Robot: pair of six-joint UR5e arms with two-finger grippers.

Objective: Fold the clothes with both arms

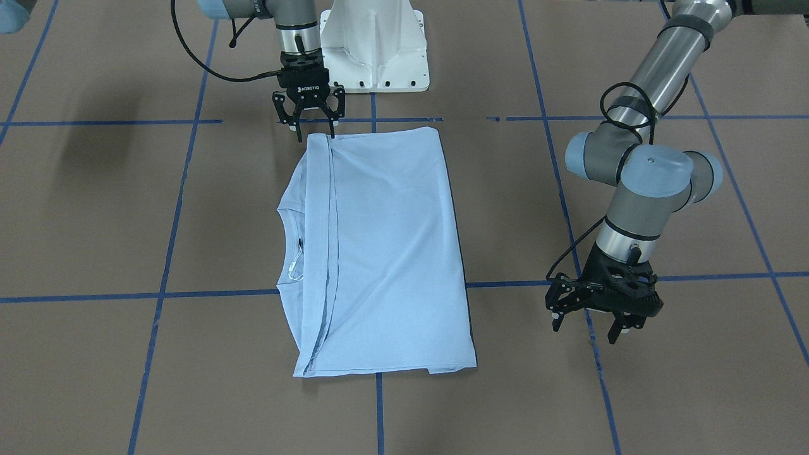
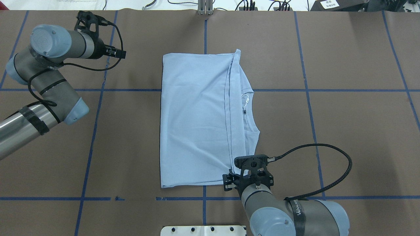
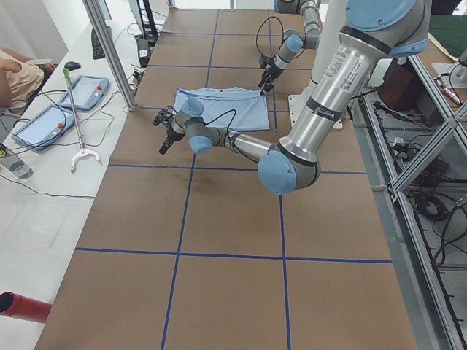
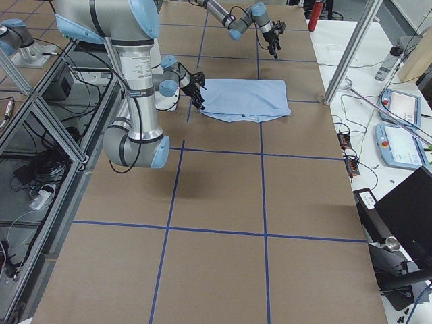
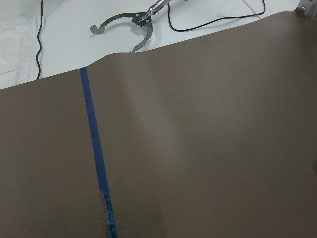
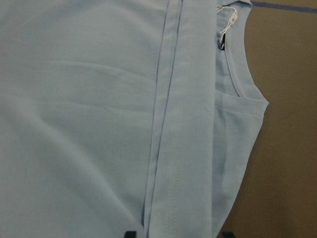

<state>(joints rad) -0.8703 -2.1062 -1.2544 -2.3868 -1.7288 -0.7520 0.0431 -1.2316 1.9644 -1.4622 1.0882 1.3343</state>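
Lying flat at the middle of the brown table (image 1: 82, 208), the light blue T-shirt (image 1: 392, 253) is folded into a rough rectangle. One layer is laid over the body, and its hem edge (image 1: 333, 240) runs straight across just beside the round collar (image 1: 282, 218). The white tag (image 1: 294, 268) shows inside the collar. In the overhead view the collar end points toward the robot's right.

The right gripper (image 1: 314, 129) is down at the shirt corner nearest the white pedestal base (image 1: 376, 50). Its fingers are spread: one fingertip (image 1: 331, 134) touches the folded hem edge and the other sits just off the cloth over the table. The right wrist view shows the hem band running between the two tips at the bottom edge. It has nothing pinched.

The left gripper (image 1: 584, 332) hangs over bare table, well apart from the shirt, on the far side from the robot. Its fingers are spread and hold nothing. The left wrist view shows only brown surface, a strip of blue tape lines (image 1: 95, 297) and a metal grabber tool (image 5: 133, 25) on the white bench beyond the table edge.

A person's arm (image 3: 14, 73) shows at the edge of the left side view, beside the tablets (image 3: 87, 91).
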